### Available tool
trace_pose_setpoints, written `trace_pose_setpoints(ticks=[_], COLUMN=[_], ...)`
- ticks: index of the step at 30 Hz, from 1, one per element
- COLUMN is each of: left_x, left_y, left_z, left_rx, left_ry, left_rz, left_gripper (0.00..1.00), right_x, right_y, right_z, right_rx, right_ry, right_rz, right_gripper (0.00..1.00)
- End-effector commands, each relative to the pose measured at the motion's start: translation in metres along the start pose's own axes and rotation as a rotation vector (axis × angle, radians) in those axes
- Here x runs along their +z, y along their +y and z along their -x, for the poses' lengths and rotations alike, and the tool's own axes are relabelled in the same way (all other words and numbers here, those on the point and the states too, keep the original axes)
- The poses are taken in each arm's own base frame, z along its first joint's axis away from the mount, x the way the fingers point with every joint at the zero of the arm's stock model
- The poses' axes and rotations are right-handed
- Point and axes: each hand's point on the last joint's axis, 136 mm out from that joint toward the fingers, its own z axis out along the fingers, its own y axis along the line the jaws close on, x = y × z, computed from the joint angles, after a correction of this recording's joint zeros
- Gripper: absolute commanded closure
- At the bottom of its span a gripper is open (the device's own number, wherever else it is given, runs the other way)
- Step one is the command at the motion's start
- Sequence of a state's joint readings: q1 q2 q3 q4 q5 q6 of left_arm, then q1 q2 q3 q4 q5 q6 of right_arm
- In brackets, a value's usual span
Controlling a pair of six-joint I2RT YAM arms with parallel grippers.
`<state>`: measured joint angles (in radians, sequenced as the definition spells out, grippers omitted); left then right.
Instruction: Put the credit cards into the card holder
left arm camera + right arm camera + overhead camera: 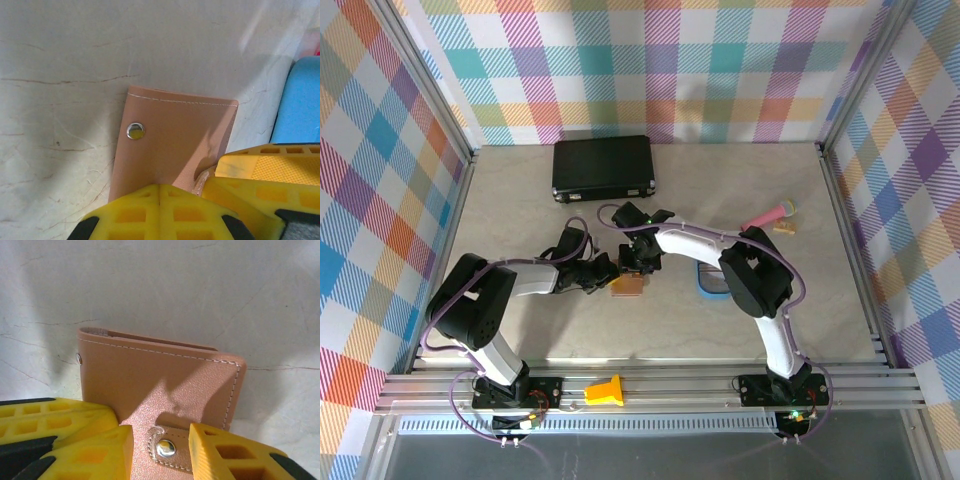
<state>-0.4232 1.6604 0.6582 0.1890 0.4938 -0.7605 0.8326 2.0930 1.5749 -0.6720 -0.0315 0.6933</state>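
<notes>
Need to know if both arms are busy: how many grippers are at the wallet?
2: left gripper at the wallet's left edge, fingers shut; right gripper at its far edge, astride the snap tab.

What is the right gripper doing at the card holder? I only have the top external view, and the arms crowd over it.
Observer: The right gripper is open, with one finger on either side of the snap strap of the card holder.
Operator: Is the holder open?
Observer: No, it is folded shut and lies flat on the table.
Operator: And the left gripper?
Observer: The left gripper is shut. It sits over the holder's left edge, below a metal stud.
</notes>
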Motion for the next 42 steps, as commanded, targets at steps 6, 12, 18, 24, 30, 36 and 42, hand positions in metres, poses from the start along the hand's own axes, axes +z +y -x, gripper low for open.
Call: trace_pose_setpoints(ticks=[6, 12, 18, 24, 30, 36, 42], left_x=[0.009, 0.006, 0.004, 0.003, 0.003, 0.002, -0.004], left_y=[0.026, 0.029, 0.035, 0.039, 0.045, 0.046, 0.026], left_z=[-0.016, -0.016, -0.015, -0.016, -0.019, -0.020, -0.016], left_rx=[-0.059, -0.063, -0.073, -0.081, -0.091, -0.085, -0.054], left_ry=[0.031, 0.017, 0.013, 0.008, 0.010, 0.009, 0.003], left_rz=[0.058, 0.066, 0.080, 0.085, 0.101, 0.094, 0.021], left_gripper=[1.00, 1.00, 1.00, 1.00, 0.99, 0.99, 0.95], right_x=[0.018, 0.034, 0.041, 0.038, 0.011, -0.029, -0.057], right_y=[-0.007, -0.016, -0.023, -0.022, -0.011, 0.000, 0.014], right_z=[-0.018, -0.028, -0.035, -0.035, -0.021, -0.013, -0.017], right_rx=[0.010, 0.011, 0.004, -0.008, -0.021, -0.147, -0.552], right_ry=[0.073, 0.113, 0.142, 0.140, 0.073, -0.055, -0.250], right_rz=[-0.088, -0.128, -0.155, -0.149, -0.088, 0.011, 0.121], right_gripper=[0.64, 0.71, 0.79, 0.92, 1.00, 0.76, 0.58])
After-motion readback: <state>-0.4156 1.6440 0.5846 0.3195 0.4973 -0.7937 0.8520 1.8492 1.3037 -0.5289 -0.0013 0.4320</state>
